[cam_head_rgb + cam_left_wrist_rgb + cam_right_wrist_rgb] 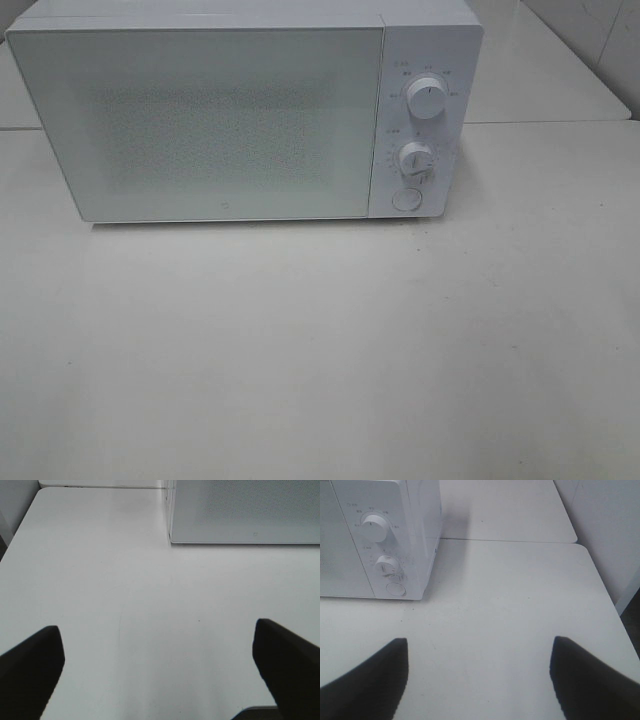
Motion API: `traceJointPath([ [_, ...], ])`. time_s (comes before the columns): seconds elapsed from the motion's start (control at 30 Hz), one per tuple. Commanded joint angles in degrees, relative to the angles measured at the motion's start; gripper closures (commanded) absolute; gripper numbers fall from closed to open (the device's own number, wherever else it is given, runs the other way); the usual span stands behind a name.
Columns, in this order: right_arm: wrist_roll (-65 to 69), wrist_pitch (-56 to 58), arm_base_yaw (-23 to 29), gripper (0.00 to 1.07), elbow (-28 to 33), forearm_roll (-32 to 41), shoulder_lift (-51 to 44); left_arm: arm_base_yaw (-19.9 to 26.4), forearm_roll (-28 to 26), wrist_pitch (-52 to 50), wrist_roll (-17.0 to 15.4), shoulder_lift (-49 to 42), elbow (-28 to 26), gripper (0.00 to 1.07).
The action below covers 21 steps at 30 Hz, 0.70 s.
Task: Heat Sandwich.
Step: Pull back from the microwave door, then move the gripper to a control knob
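A white microwave stands at the back of the white table with its door shut. Its panel has two knobs and a round button. It also shows in the left wrist view and the right wrist view. The sandwich is not in view in any frame. My left gripper is open and empty over bare table, left of the microwave. My right gripper is open and empty over bare table, right of the microwave. Neither gripper shows in the exterior high view.
The white table stretches in front of the microwave. A second table surface lies behind a seam at the back right. The table's right edge runs near a wall.
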Motion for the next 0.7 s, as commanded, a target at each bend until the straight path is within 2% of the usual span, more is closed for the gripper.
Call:
traceJointPath([
  [0.03,-0.34,-4.30,-0.40,0.32,0.11,0.06,3.61,0.17,-0.46,-0.74,-0.11,-1.32,0.11,0.09],
  [0.7,-0.11,-31.63,-0.40,0.32,0.11,0.06,26.47,0.17,-0.46,-0.74,-0.11,-1.32,0.11,0.09],
])
